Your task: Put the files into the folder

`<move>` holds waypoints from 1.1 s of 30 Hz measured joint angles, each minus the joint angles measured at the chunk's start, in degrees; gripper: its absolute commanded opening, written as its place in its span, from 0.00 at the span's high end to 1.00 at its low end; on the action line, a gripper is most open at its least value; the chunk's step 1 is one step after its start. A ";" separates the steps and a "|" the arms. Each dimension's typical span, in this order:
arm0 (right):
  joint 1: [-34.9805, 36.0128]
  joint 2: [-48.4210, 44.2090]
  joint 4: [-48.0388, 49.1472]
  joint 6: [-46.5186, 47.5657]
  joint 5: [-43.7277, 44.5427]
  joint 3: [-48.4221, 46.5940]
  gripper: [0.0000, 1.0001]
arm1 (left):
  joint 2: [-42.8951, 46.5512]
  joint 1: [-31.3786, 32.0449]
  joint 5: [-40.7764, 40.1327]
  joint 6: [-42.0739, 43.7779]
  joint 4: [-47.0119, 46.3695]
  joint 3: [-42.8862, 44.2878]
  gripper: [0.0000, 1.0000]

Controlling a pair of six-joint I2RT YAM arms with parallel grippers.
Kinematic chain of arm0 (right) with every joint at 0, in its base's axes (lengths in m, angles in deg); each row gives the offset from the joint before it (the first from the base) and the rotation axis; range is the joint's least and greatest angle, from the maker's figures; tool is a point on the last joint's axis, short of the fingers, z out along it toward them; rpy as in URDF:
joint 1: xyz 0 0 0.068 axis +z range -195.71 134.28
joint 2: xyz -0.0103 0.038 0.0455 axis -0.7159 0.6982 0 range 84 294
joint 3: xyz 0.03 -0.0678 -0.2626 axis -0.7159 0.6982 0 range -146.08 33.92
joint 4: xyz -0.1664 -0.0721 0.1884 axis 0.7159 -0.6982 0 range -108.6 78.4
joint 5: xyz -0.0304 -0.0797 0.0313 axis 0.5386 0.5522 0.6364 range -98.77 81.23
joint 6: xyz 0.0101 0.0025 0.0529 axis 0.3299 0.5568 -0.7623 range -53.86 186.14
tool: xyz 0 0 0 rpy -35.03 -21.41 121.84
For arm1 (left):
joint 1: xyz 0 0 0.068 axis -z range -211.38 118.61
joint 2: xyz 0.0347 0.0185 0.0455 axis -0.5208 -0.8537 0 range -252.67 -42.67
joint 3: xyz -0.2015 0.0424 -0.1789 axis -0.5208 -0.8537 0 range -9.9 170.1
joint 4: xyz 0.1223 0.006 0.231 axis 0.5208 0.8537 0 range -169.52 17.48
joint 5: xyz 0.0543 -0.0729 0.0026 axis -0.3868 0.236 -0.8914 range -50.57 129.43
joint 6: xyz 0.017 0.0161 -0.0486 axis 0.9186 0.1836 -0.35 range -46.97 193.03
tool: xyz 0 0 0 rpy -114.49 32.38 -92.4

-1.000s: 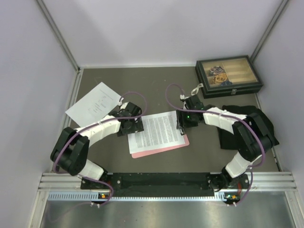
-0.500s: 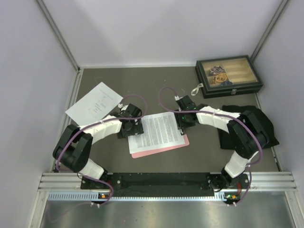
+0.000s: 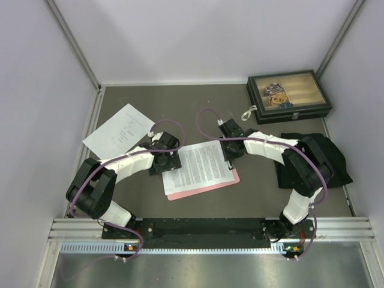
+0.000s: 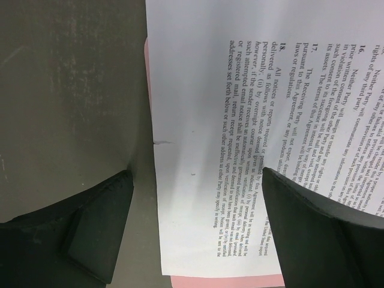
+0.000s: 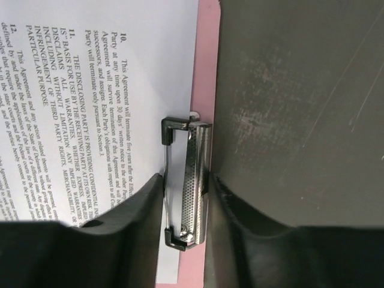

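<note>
The densely printed sheet (image 3: 201,165) lies on the pink folder (image 3: 204,189), whose edge shows along the near and right sides. The sparsely printed sheet (image 3: 120,131) lies on the table at the far left, apart from both grippers. My right gripper (image 3: 231,157) is shut on the folder's metal clip (image 5: 191,186), with one finger on the paper side and one on the table side, at the pink edge (image 5: 207,60). My left gripper (image 4: 197,174) is open, straddling the left edge of the dense sheet (image 4: 240,120), with a strip of pink (image 4: 222,281) showing below it.
A dark box with a glass lid (image 3: 288,96) stands at the far right. A black cloth (image 3: 327,153) lies at the right under the right arm. Purple cables loop above both wrists. Walls close in the left, right and far sides.
My right wrist has swung a little to the left and away, down to the clip end of the folder. My left gripper has barely moved.
</note>
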 measured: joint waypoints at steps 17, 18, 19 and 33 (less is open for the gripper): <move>-0.13 -2.54 4.87 -7.19 0.15 4.09 1.00 | -0.44 1.25 0.39 -1.97 -1.27 0.31 0.09; -0.28 -3.23 5.73 -7.54 -0.33 5.03 1.00 | -0.50 1.25 0.35 -1.95 -1.27 0.31 0.09; -0.66 -3.93 6.69 -8.00 -1.22 6.10 1.00 | -0.55 1.25 0.31 -1.97 -1.25 0.35 0.09; -6.82 -7.69 15.50 -10.97 -12.07 12.98 1.00 | -1.53 1.51 0.35 -1.38 -0.72 1.33 0.05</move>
